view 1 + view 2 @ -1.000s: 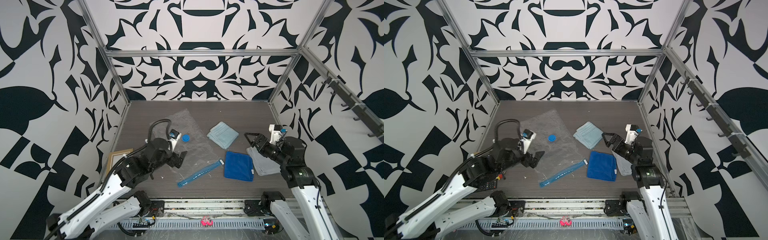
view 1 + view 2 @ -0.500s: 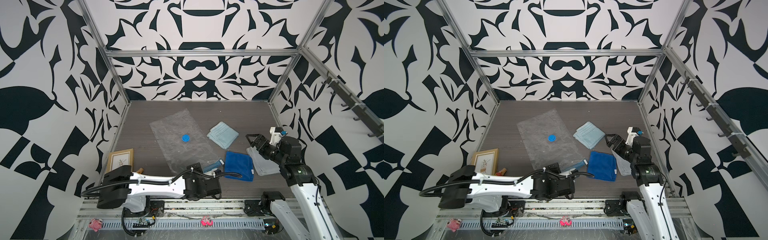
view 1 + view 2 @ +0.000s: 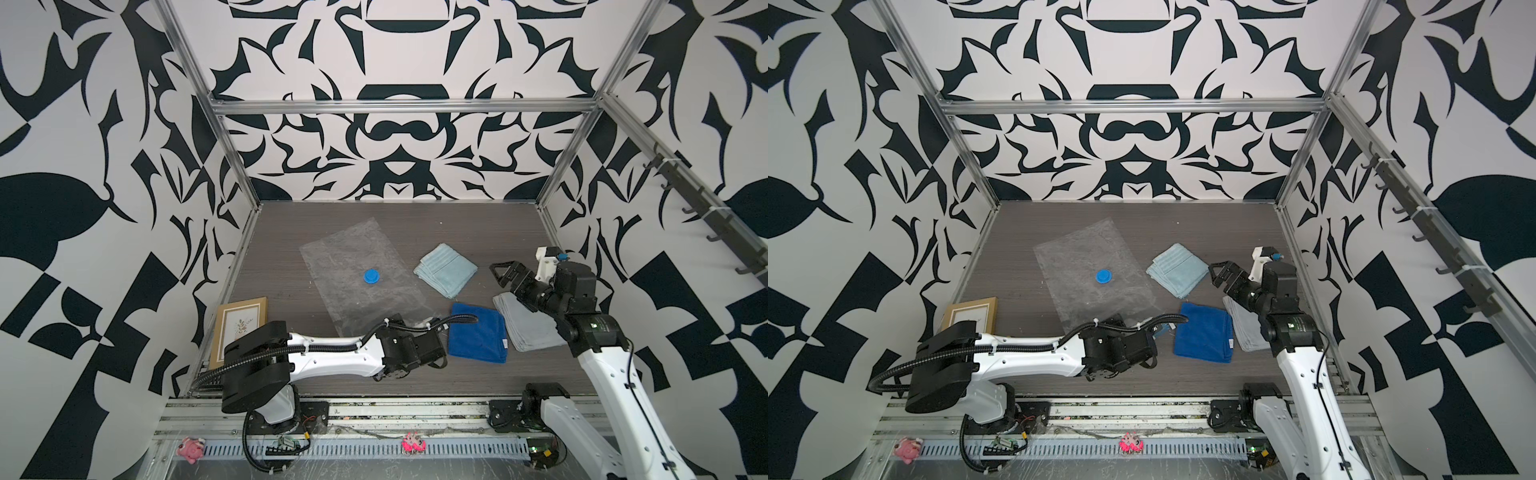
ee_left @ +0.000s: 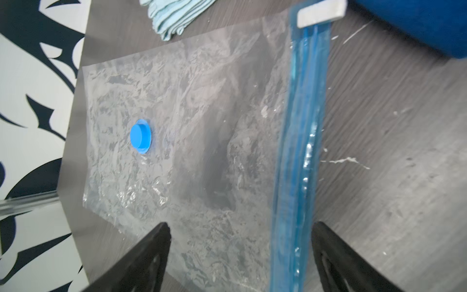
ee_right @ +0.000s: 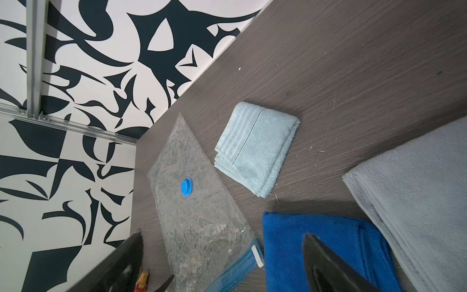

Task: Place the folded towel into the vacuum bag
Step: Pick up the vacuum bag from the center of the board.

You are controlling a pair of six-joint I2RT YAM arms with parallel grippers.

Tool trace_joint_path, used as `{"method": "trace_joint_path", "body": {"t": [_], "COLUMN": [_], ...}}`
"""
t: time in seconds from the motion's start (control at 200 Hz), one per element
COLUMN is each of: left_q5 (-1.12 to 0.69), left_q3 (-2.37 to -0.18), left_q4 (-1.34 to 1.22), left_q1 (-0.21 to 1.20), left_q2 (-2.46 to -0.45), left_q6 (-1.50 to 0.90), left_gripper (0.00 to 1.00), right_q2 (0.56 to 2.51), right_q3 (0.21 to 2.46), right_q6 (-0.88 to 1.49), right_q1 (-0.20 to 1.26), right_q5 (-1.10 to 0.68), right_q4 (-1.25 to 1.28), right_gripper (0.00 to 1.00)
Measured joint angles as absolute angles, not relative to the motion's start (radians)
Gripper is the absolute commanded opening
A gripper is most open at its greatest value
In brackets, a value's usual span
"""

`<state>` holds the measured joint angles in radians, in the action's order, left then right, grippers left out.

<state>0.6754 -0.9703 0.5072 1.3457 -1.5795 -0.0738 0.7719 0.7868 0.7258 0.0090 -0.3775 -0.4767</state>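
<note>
clear crinkly plastic vacuum bag (image 3: 353, 270) lies flat mid-table in both top views, round blue valve cap (image 3: 371, 276) facing up. right gripper (image 3: 498, 275) is spread wide and empty.

left wrist: left gripper (image 4: 241, 225) has its jaws wide, straddling the blue zip strip (image 4: 303, 139) and gripping nothing.

right wrist: folded dark blue towel (image 5: 285, 240) sits just beside the strip, its white tag too small to read.

We see clear, crinkly vacuum bag (image 4: 202, 121) flat on tabletop, valve cap (image 4: 140, 136) up, blue zip strip (image 4: 300, 141) btwn left jaws; folded dk-blue towel (image 3: 478, 334) just beside them.
</note>
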Motion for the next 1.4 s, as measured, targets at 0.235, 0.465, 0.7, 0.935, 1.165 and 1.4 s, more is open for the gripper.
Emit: {"method": "trace_joint_path", "body": {"t": [0.235, 0.465, 0.7, 0.935, 1.165, 1.4], "left_q5": [0.595, 0.588, 0.634, 0.652, 0.665, 0.643], "left_q3": [-0.970, -0.970, -0.970, -0.970, -0.974, -1.017], "left_q4": [0.467, 0.442, 0.407, 0.357, 0.326, 0.320], "left_q1": [1.336, 1.322, 1.299, 1.282, 1.272, 1.216], "left_q2": [-1.597, -1.654, -1.692, -1.713, -1.750, -1.750], "left_q6": [-0.002, 0.042, 0.066, 0.088, 0.102, 0.086], "left_gripper": [0.89, 0.80, 0.71, 0.63, 0.33, 0.00], "right_q2": [0.781, 0.780, 0.780, 0.778, 0.766, 0.751], "right_q3": [0.788, 0.788, 0.796, 0.808, 0.809, 0.811], "right_q6": [0.711, 0.703, 0.695, 0.685, 0.680, 0.677], "right_q1": [0.006, 0.001, -0.004, -0.007, -0.010, -0.014], "right_q5": [-0.379, -0.381, -0.381, -0.381, -0.381, -0.381], "right_q4": [-0.477, -0.477, -0.484, -0.493, -0.505, -0.519], "right_gripper": [0.99, 0.99, 0.99, 0.99, 0.99, 0.99]}}
